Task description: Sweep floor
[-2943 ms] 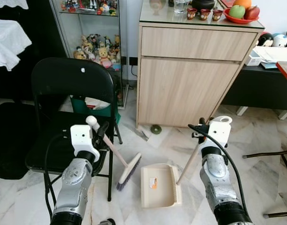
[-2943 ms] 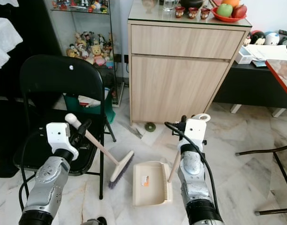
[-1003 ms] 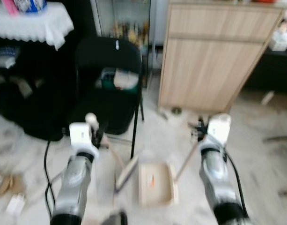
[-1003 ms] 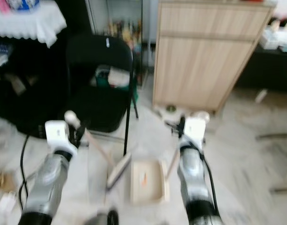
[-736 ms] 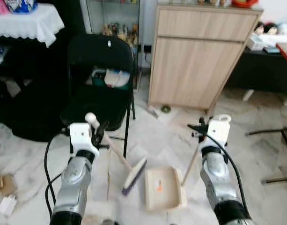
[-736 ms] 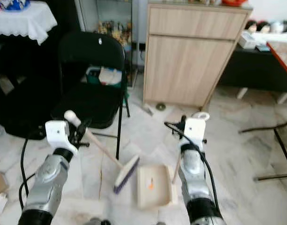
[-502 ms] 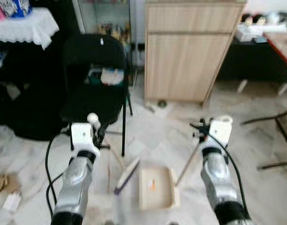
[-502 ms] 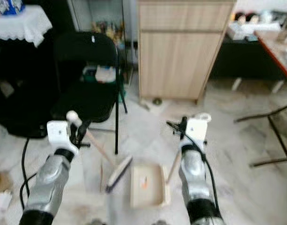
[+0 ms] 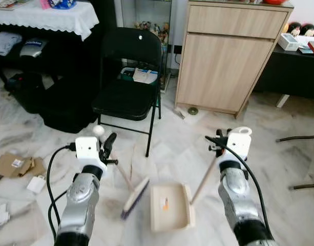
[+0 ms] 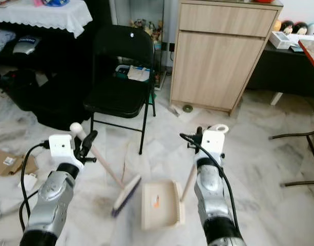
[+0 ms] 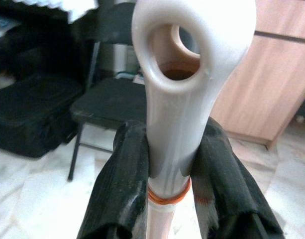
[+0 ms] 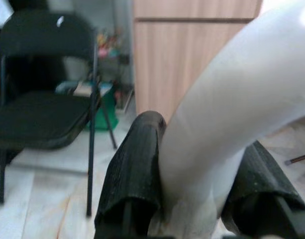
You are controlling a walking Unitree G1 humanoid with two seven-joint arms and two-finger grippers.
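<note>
My two arms are silver, smooth metal, ending in black cuffs near the shoulders. Each wrist carries a white boxy camera housing. Black cables loop along both forearms. My fingers [image 11: 123, 189] are black, finely textured.

Broom [image 9: 134, 198] bristles blurred; debris indistinct
</note>
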